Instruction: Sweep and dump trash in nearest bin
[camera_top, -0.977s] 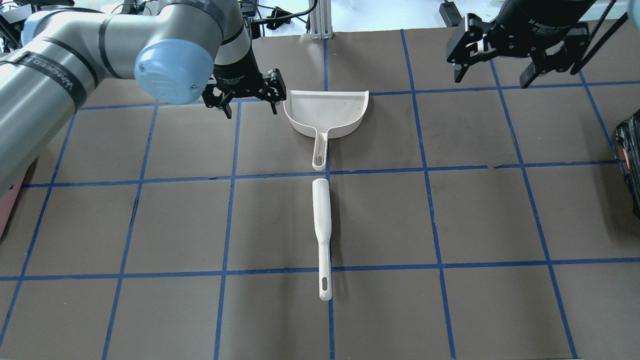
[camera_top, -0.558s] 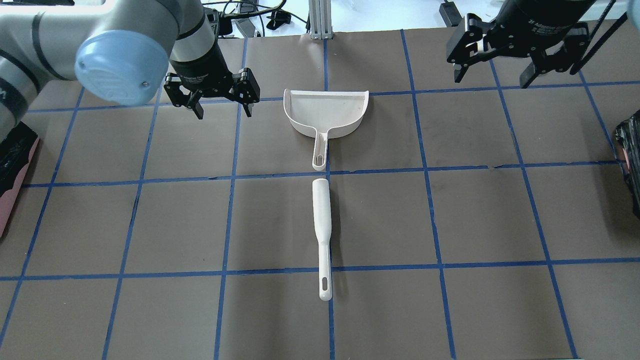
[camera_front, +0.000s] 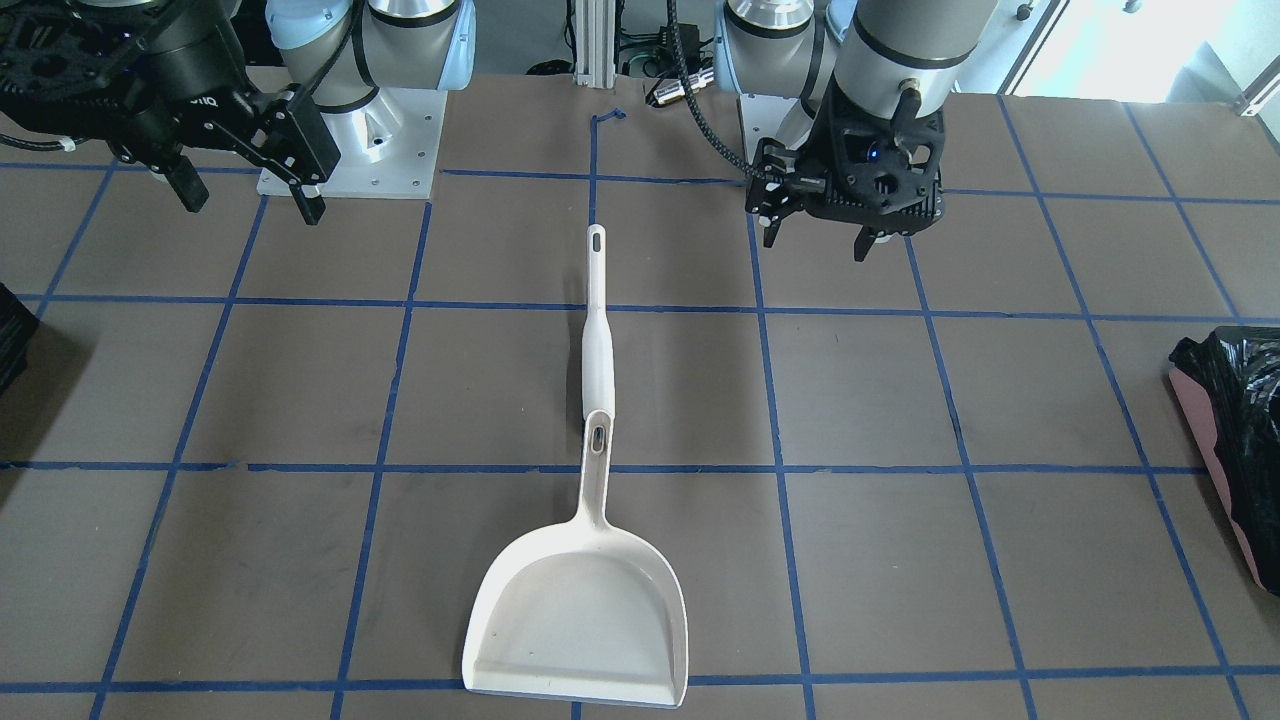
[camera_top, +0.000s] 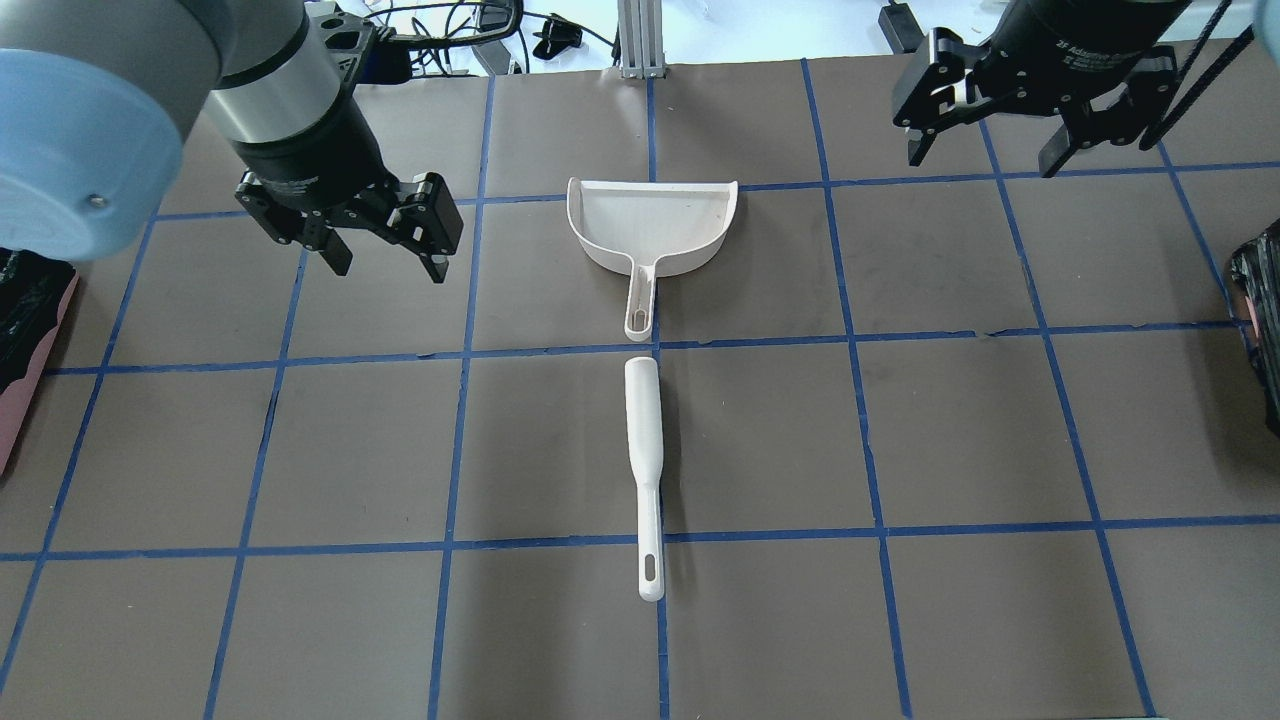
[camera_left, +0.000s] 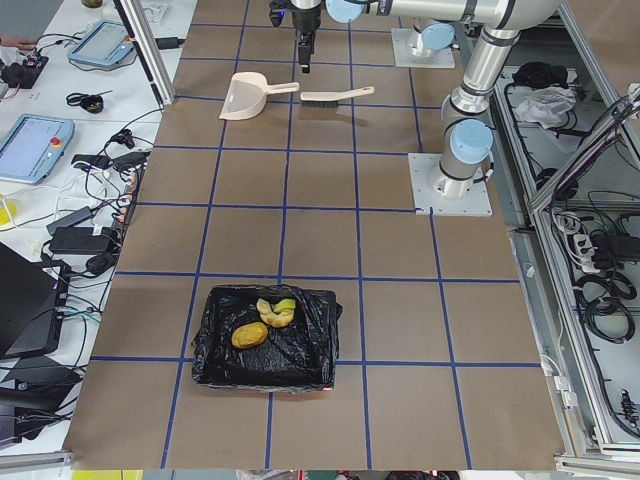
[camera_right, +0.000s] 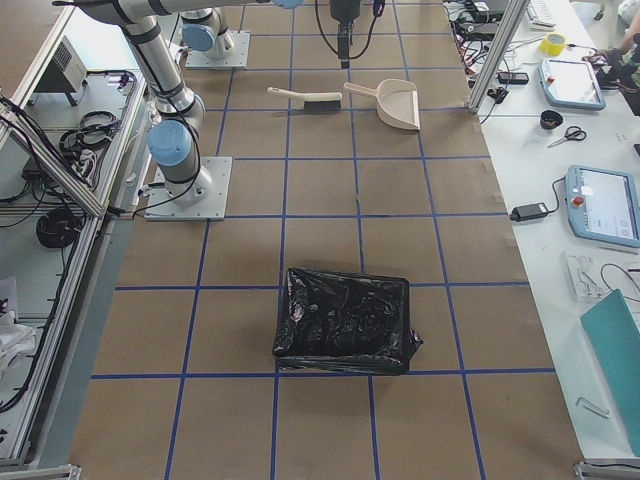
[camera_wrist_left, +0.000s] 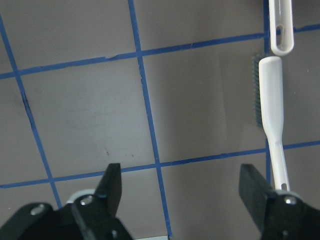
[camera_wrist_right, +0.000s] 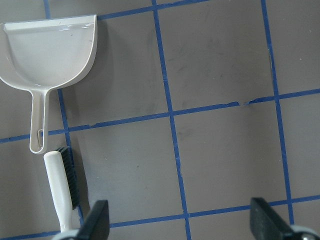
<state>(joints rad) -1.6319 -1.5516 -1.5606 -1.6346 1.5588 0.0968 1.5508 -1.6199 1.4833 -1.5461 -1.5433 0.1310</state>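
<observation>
The trash, a golden-brown lump (camera_left: 250, 335) with a pale peel piece and a yellow-green wedge (camera_left: 277, 309), lies inside the black-lined bin (camera_left: 305, 355) on my left side. The pink side of this bin shows in the overhead view (camera_top: 25, 380) and the front view (camera_front: 1215, 450). My left gripper (camera_top: 388, 268) is open and empty above the table, left of the dustpan; it also shows in the front view (camera_front: 815, 245). My right gripper (camera_top: 982, 160) is open and empty at the far right, also seen from the front (camera_front: 255, 207).
A white dustpan (camera_top: 655, 225) lies empty at the table's middle, with a white brush (camera_top: 645, 440) in line with its handle. A second black-lined bin (camera_right: 345, 320) stands on my right side, its edge in the overhead view (camera_top: 1262, 330).
My left arm has swung left and back toward the robot, away from the dustpan, its gripper still open. The right arm, dustpan and brush have not moved.
</observation>
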